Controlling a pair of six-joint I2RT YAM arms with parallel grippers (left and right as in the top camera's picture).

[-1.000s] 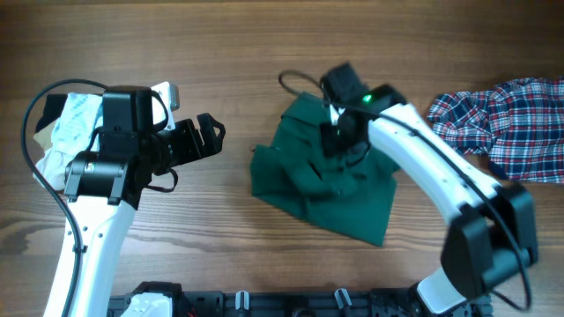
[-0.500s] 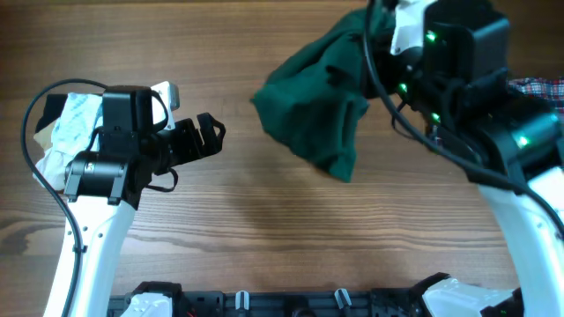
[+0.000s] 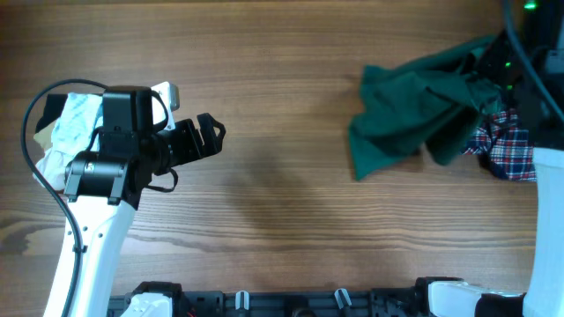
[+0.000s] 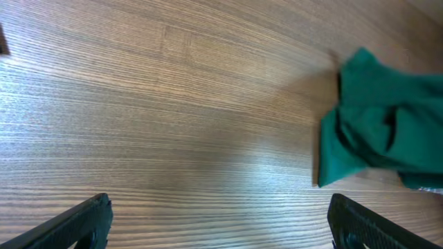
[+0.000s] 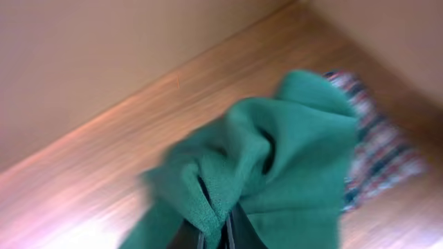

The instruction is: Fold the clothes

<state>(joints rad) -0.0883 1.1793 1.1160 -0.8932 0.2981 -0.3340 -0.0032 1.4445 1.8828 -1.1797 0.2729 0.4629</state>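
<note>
While your right gripper [image 5: 214, 234] pinches bunched fold of green garment [image 3: 410, 110], cloth hangs from it over right part of wooden table [image 3: 282, 220], one side overlapping plaid shirt [image 3: 504, 150]; you cannot tell whether lower edge touches wood. Right jaws pressed tight on fabric, seen close in wrist view. Your left gripper [image 3: 210, 134] hovers above table left of centre, jaws spread wide, holding nothing, well apart from garment. Small pale garment [image 3: 72, 123] lies under left arm [image 3: 88, 246] near table's left edge.

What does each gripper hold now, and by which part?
Right gripper: the large dark green fabric garment, by a bunched fold. Left gripper: nothing.
</note>
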